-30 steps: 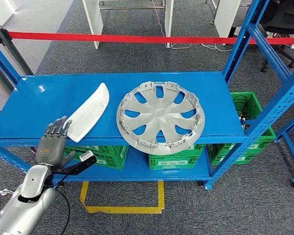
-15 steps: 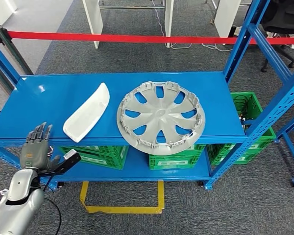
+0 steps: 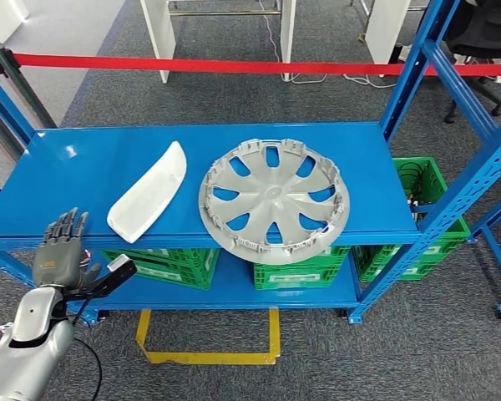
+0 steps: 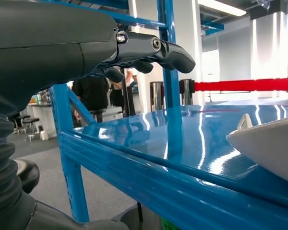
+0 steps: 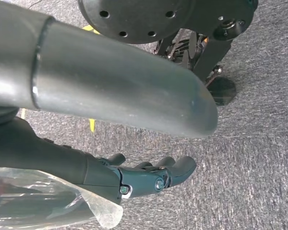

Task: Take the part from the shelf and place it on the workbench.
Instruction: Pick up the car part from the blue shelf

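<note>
Grey carpet runs under a blue shelf [image 3: 374, 180] with a red barrier tape [image 3: 235, 65] stretched behind it and green crates [image 3: 172, 263] on the lower level. On the top level lie two pieces: a white curved part [image 3: 149, 194] toward the left and a silver wheel cover [image 3: 274, 200] just beside it on the right, apart from each other. The white part's long axis runs diagonally, its near end pointing toward the front left edge of the shelf. The left hand [image 3: 58, 255] hovers at that front edge, fingers straight and slightly spread, holding nothing; the part lies ahead of its fingertips and to their right, near but not touching. In the left wrist view the fingers [image 4: 150, 48] reach out above the shelf edge. The right hand [image 5: 146, 175] hangs over the floor, fingers extended and empty, so the left hand is plainly the nearer one for the reach.
</note>
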`<state>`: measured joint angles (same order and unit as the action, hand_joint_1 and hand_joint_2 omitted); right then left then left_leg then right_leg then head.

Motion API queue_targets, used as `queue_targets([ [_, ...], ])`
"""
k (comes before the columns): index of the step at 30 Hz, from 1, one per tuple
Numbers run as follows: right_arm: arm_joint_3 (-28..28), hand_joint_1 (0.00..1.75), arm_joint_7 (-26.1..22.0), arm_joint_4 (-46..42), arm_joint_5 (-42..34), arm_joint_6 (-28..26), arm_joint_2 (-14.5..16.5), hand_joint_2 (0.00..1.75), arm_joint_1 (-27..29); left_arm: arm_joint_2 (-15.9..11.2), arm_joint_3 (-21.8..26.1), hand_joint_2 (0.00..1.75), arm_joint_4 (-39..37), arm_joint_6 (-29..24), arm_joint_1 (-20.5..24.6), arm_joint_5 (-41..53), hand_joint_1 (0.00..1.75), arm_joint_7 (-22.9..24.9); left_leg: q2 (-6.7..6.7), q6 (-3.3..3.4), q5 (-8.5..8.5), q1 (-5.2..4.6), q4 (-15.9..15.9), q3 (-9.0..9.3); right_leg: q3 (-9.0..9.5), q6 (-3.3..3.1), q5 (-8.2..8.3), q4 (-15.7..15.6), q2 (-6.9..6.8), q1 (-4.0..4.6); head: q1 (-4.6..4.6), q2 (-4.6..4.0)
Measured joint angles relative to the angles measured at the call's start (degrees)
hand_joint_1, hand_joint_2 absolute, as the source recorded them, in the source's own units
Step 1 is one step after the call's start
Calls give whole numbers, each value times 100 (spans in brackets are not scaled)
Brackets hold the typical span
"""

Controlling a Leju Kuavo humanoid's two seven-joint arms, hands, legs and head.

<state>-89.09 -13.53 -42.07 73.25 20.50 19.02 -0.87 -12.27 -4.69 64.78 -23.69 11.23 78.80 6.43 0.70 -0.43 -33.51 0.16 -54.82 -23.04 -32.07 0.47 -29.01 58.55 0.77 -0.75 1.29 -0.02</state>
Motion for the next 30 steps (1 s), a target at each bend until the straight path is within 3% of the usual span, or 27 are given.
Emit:
queue_targets([
  [12,0,0,-62,1,324,-135,-2,0,0,-30,-209,175,-328,-11,416,381,0,32,0,0,0,0,-2,0,0,0,0,0,0,0,1,0],
  [30,-2,0,-224,69,655,-248,-80,0,-2,-48,-724,175,-674,-114,596,714,0,3,0,0,0,0,-2,0,0,0,0,0,1,0,0,0],
])
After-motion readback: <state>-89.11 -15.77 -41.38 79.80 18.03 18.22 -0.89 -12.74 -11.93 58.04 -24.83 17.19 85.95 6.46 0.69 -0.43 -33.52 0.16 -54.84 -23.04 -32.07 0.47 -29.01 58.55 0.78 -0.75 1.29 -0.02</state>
